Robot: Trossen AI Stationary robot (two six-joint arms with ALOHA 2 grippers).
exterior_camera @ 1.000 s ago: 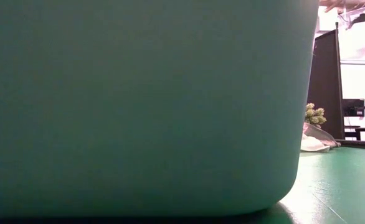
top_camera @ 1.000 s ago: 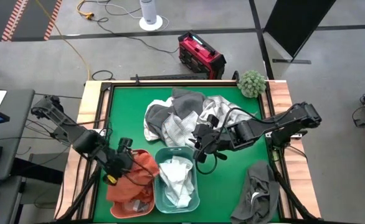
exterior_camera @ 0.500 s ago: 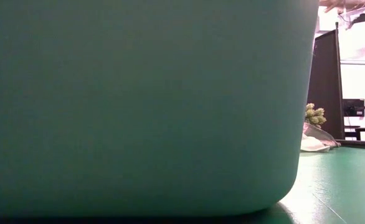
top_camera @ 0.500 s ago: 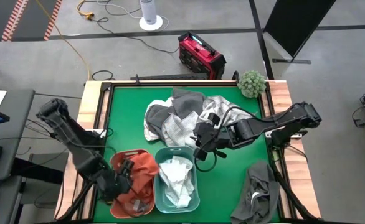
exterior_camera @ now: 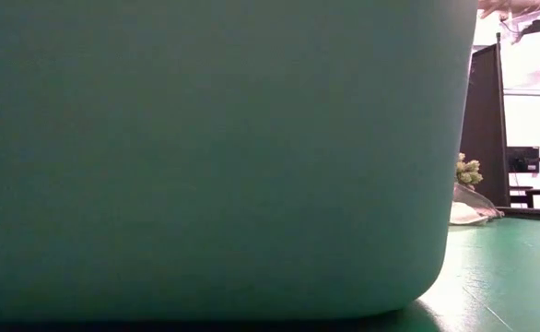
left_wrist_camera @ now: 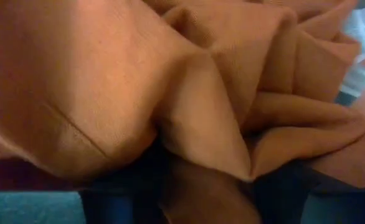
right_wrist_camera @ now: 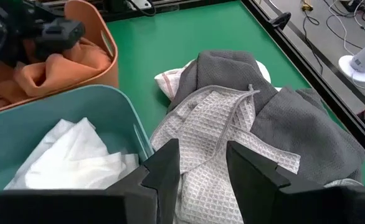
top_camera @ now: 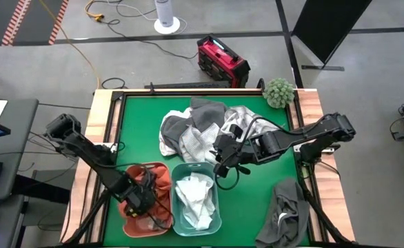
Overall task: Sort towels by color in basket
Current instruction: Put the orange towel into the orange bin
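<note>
Left jaws (top_camera: 141, 198) are down inside the rounded orange plastic basket (top_camera: 129, 229), buried in the crumpled rust-orange cloth towel (top_camera: 162, 183). Left wrist view is filled with orange folds pressed right up against the jaws; can't tell whether they pinch the cloth or just stand spread in it.

Right jaws (right_wrist_camera: 198, 165) are spread with nothing between them, hovering over the far rim of the teal plastic rectangular basket (top_camera: 216, 219), which sits just beside the orange one. White crumpled towels (top_camera: 194, 196) lie in the teal basket, just behind and below these jaws.

Directly ahead of the right jaws: the mixed pile of unsorted towels (top_camera: 202, 127) on the green table (top_camera: 254, 207), with a light grey waffle-weave towel (right_wrist_camera: 217, 134) nearest and dark grey towels (right_wrist_camera: 294, 124) beyond it. A separate dark grey towel (top_camera: 288, 210) lies at the table's near right edge, well apart from both jaws.

Low view is blocked by the teal basket wall (exterior_camera: 215, 157).
</note>
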